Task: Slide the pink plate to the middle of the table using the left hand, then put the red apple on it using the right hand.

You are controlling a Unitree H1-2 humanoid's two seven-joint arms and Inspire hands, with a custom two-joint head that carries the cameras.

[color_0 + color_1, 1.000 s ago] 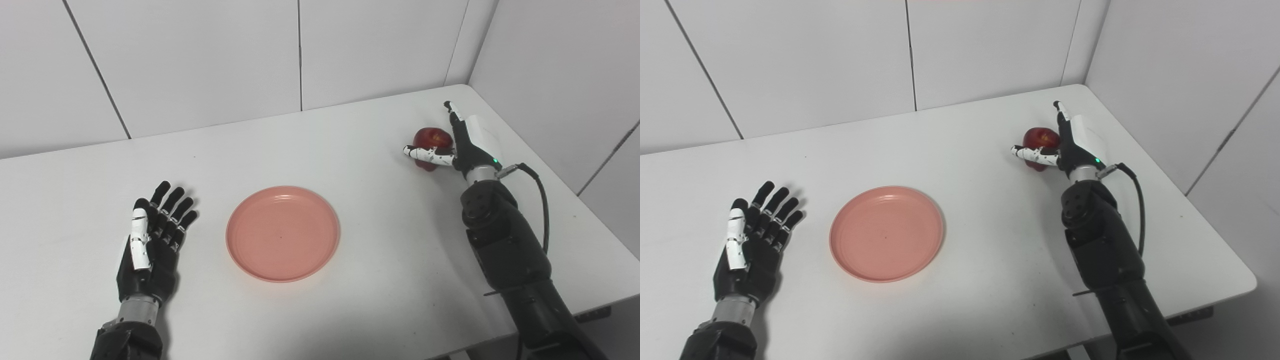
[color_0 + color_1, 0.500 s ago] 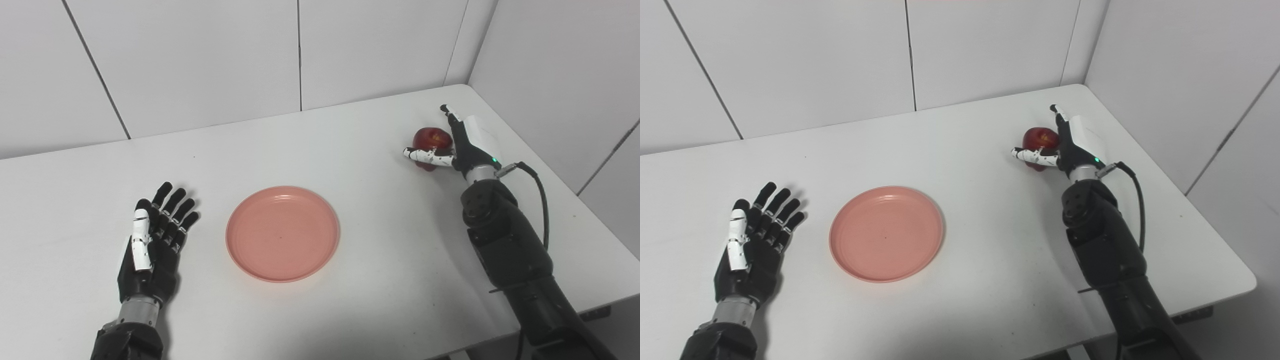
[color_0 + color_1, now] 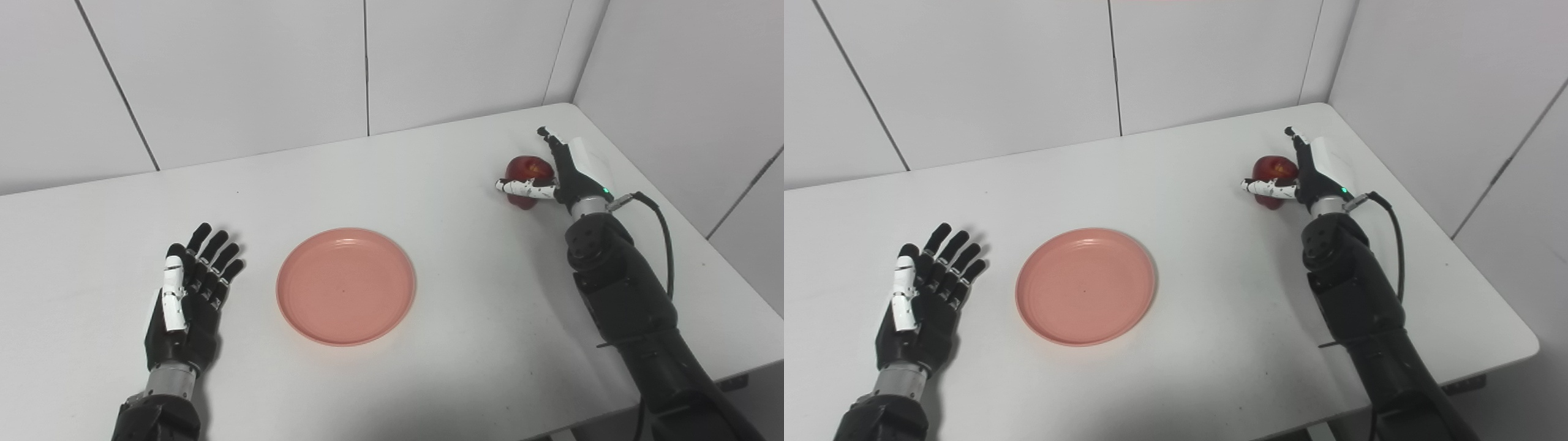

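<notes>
Red apple (image 3: 525, 173) half behind right robot hand (image 3: 560, 174)

The left hand (image 3: 184, 300) lies flat on the table (image 3: 429, 343), palm up, fingers spread, holding nothing. The right arm stretches toward the table's far right corner, its hand (image 3: 560, 177) edge-on, thumb and fingers apart.

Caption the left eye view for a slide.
Right hand is open beside the apple at the table's far right; the plate sits empty mid-table, left hand open beside it.
</notes>
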